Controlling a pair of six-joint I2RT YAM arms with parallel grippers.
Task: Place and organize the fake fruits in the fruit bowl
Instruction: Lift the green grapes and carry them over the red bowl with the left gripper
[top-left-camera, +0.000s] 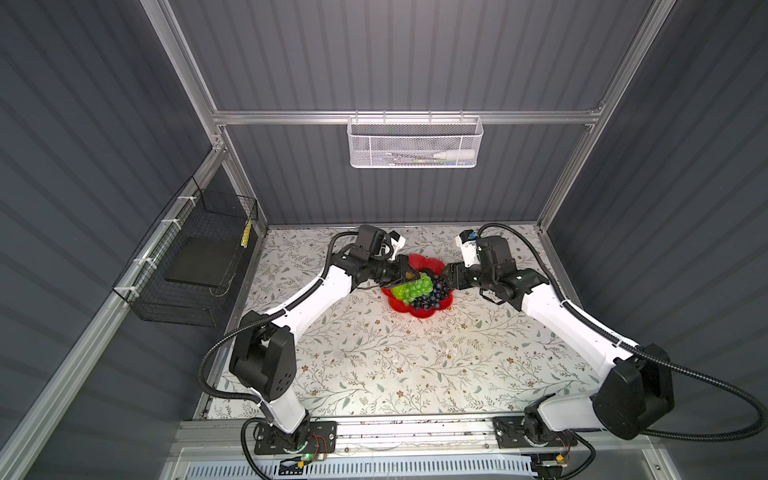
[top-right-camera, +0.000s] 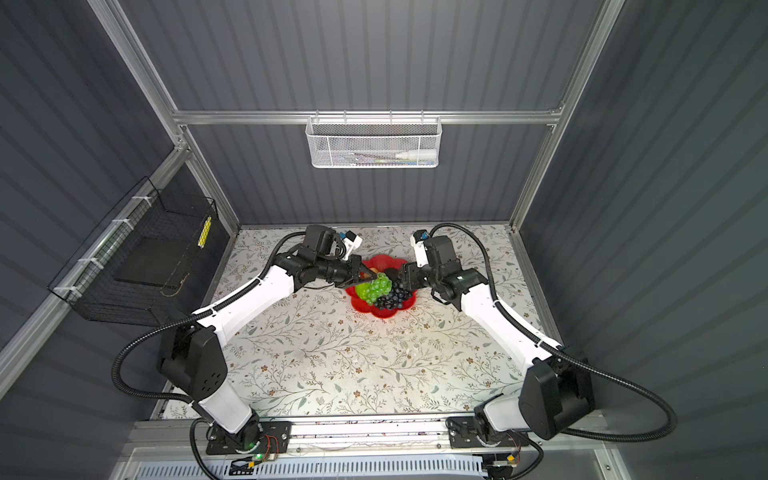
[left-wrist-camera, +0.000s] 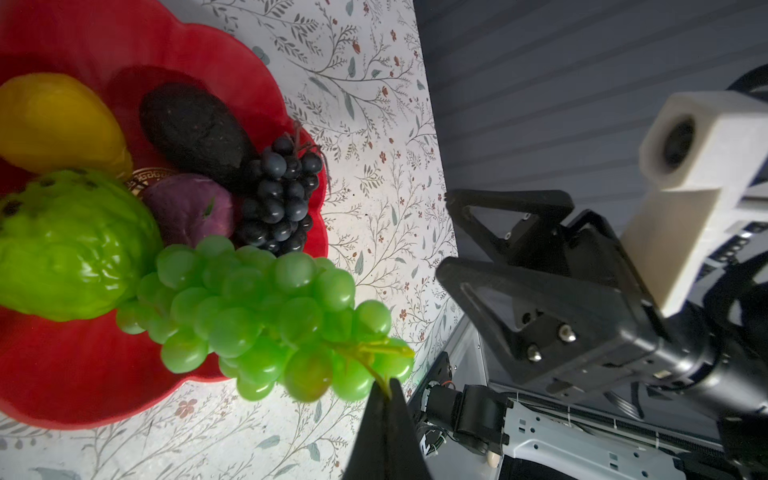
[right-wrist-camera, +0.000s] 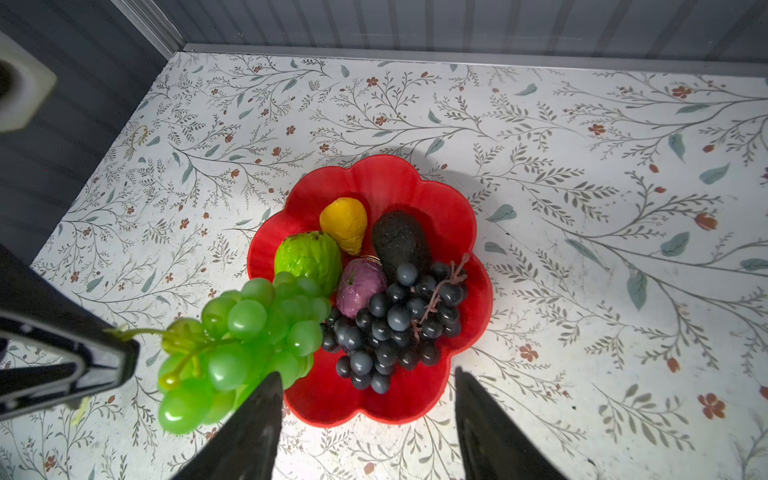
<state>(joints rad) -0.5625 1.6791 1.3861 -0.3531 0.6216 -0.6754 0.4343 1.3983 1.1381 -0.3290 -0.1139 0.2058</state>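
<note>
Nearly complete: five fruits bowled, green grapes held at the rim

Finding one: the left gripper (left-wrist-camera: 384, 388) is clenched on the thin stem (left-wrist-camera: 372, 351) of the green grape bunch (left-wrist-camera: 266, 316); the bunch hangs out ahead of those jaws, partly over the rim of the fruit bowl (right-wrist-camera: 386, 178) and partly over the table (right-wrist-camera: 582, 291); whether its far grapes rest on the bowl or on the bright green bumpy fruit (right-wrist-camera: 309, 259) cannot be told.

Finding two: the right gripper (right-wrist-camera: 366, 372) has its jaws parted with nothing between them; it hovers at the bowl's edge opposite the left jaws; the dark grape bunch (right-wrist-camera: 395, 328) lies just ahead of its fingertips, inside the bowl.

Finding three: further ahead of the right jaws, all inside the bowl, lie the small purple fruit (right-wrist-camera: 359, 286), the black avocado (right-wrist-camera: 399, 241) and the yellow pear (right-wrist-camera: 344, 224); the bumpy fruit sits beside the pear, on the side nearest the left jaws; no fruit shows loose on the table in both top views.

Assessment: five of six are placed. What remains, in my judgement, is to carry the green bunch fully over the bare red area near the left jaws, let go of the stem, and tidy anything overhanging. The bunch looks floppy and may drape outside the rim if let go from here.
</note>
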